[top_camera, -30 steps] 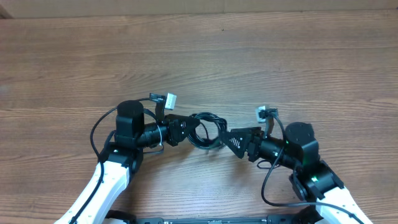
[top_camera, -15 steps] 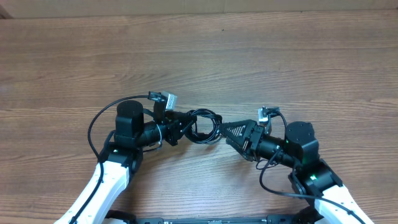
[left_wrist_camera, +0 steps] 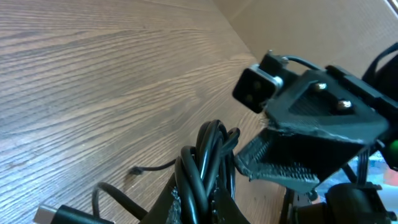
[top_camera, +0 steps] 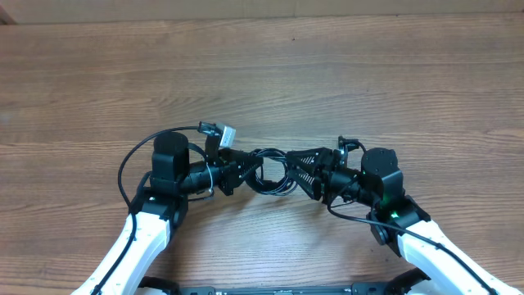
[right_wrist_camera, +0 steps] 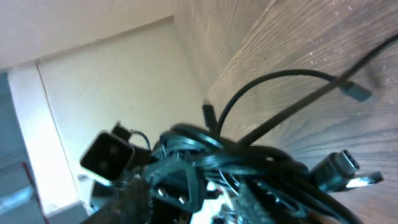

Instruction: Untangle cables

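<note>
The cables [top_camera: 270,171] hang bunched in one small coil between both arms, up in the air over the table [top_camera: 344,74]. The left gripper [top_camera: 248,170] clamps the coil's left side. The right gripper [top_camera: 293,169] meets its right side, but I cannot tell whether it grips. Bare wood stretches to the far edge. The right wrist view shows a silver plug tip [right_wrist_camera: 340,163] that cannot be made out overhead.
</note>
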